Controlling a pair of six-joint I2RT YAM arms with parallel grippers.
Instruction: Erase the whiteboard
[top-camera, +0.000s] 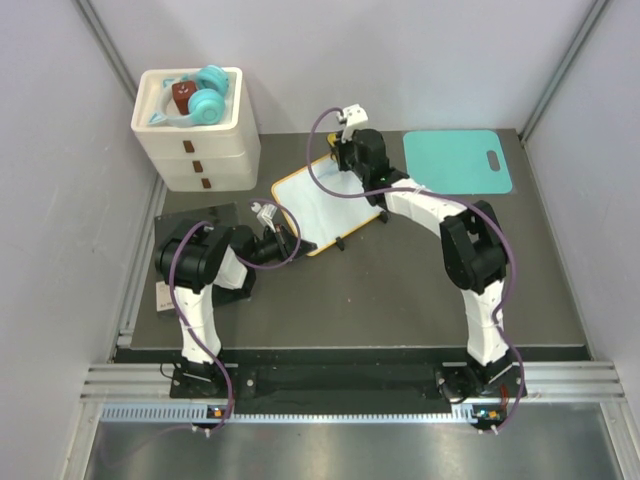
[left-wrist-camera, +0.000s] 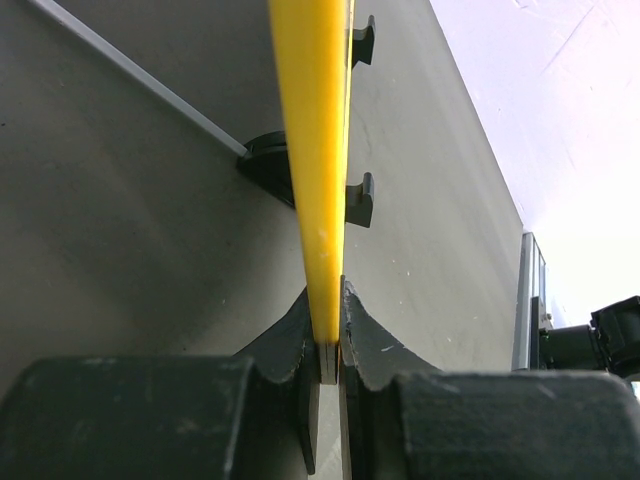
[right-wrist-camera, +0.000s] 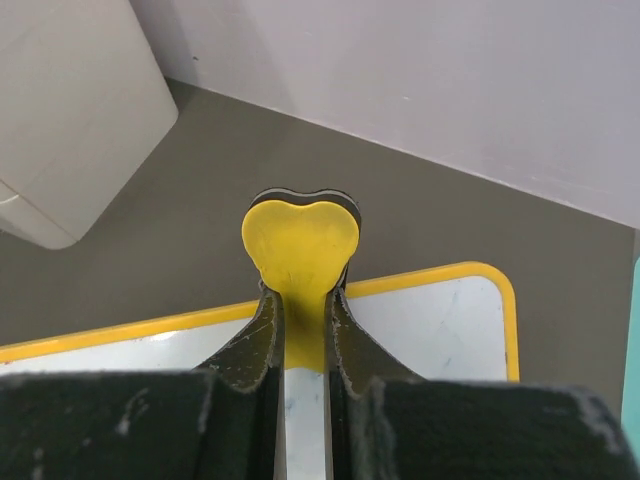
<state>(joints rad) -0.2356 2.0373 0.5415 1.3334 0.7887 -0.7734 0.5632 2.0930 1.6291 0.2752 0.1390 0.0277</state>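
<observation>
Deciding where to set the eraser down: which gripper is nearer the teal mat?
Right. The right gripper, holding the yellow eraser, sits just left of the teal mat; the left gripper clamps the whiteboard at its near-left edge, farther away.

**A:** What's your table carrying?

**B:** You've got a dark grey, matte table (top-camera: 400, 290) with pale walls on three sides. At your far-left corner a white drawer unit (top-camera: 205, 150) sits on it. At the far right a teal mat (top-camera: 455, 160) with a handle hole lies flat.

**A:** And nearer you?

**B:** On your left a black square pad (top-camera: 195, 218) lies flat, partly hidden, with a small white card (top-camera: 163, 297) near it at the table's edge. The whiteboard (top-camera: 315, 205) is mid-table, between pad and mat. You can't tell whether its feet touch the surface.
</observation>
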